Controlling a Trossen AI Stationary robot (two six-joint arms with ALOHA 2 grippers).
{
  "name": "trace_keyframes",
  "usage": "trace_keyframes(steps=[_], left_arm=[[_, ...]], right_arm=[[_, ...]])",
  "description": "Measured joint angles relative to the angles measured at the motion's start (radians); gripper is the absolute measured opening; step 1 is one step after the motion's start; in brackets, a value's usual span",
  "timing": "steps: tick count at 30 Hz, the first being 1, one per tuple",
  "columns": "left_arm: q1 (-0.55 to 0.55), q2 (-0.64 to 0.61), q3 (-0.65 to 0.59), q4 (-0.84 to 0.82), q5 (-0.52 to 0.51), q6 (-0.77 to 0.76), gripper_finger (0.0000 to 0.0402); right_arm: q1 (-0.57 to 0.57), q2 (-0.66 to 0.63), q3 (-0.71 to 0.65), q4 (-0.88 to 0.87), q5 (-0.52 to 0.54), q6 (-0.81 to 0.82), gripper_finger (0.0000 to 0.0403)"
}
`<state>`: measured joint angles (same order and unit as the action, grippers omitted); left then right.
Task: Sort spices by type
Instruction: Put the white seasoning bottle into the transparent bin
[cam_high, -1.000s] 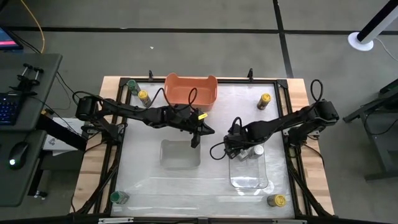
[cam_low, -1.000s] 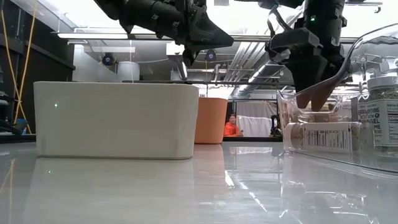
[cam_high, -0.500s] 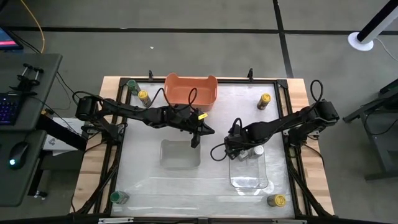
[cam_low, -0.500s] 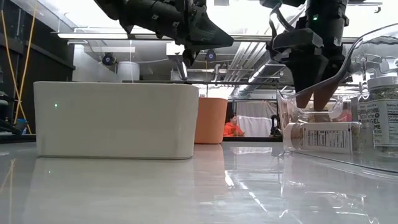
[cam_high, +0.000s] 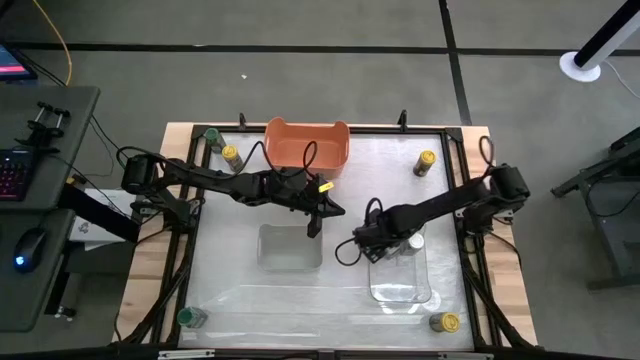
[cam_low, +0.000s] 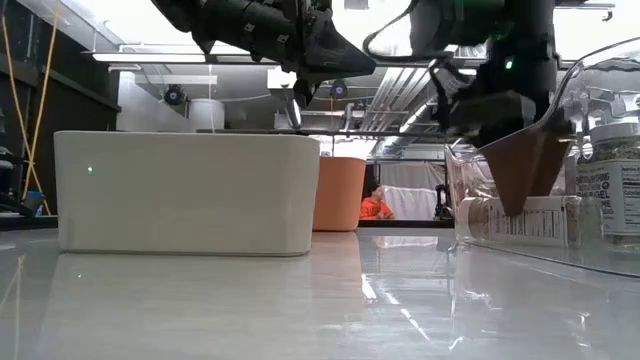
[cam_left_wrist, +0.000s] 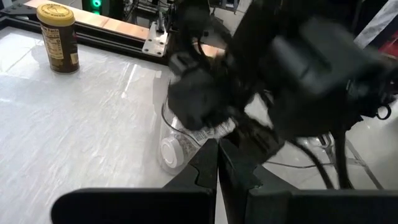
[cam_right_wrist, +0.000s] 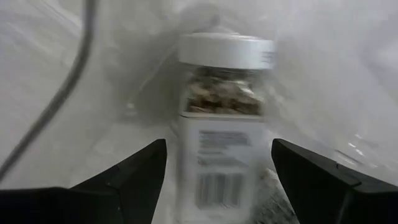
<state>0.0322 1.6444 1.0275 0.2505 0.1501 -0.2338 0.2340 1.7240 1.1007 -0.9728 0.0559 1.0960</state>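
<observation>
A white-capped spice jar (cam_right_wrist: 222, 112) lies on its side in the clear tray (cam_high: 400, 285). My right gripper (cam_right_wrist: 219, 146) is open and reaches down into the tray, one finger on each side of the jar, with narrow gaps showing. In the low view its fingers (cam_low: 520, 175) stand in front of the lying jar (cam_low: 545, 220); a second white-capped jar (cam_low: 612, 175) stands upright beside it. My left gripper (cam_high: 315, 222) is shut and empty, above the far edge of the grey tray (cam_high: 290, 250). Other jars stand near the table's corners.
The orange bin (cam_high: 306, 145) stands at the far edge. A green-capped jar (cam_high: 212, 135) and a yellow-capped jar (cam_high: 231, 155) are far left, another yellow-capped jar (cam_high: 425, 162) far right, a green one (cam_high: 190, 317) near left, a yellow one (cam_high: 445, 322) near right. A person shows far behind.
My right gripper has come down into the clear tray, so its fingers now hang low around the lying white-capped jar. The left arm has kept still.
</observation>
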Motion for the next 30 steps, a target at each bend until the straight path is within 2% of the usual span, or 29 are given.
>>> trace_keyframes(steps=[12,15,18,25,30], left_arm=[[0.0,0.0,0.0,0.0,0.0,-0.001,0.0],[0.0,0.0,0.0,0.001,0.0,0.0,0.0],[0.0,0.0,0.0,0.002,-0.002,0.0,0.0],[0.0,0.0,0.024,-0.003,-0.002,0.043,0.0],[0.0,0.001,0.133,-0.118,-0.024,0.17,0.0009]], right_arm=[[0.009,0.046,0.005,0.025,-0.029,0.006,0.0284],[0.012,0.04,0.004,0.021,-0.04,0.001,0.0254],[0.023,0.02,0.003,0.003,-0.028,-0.006,0.0199],[0.062,-0.091,0.049,-0.128,0.024,-0.029,0.0194],[0.114,-0.225,0.102,-0.137,0.13,-0.03,0.0194]])
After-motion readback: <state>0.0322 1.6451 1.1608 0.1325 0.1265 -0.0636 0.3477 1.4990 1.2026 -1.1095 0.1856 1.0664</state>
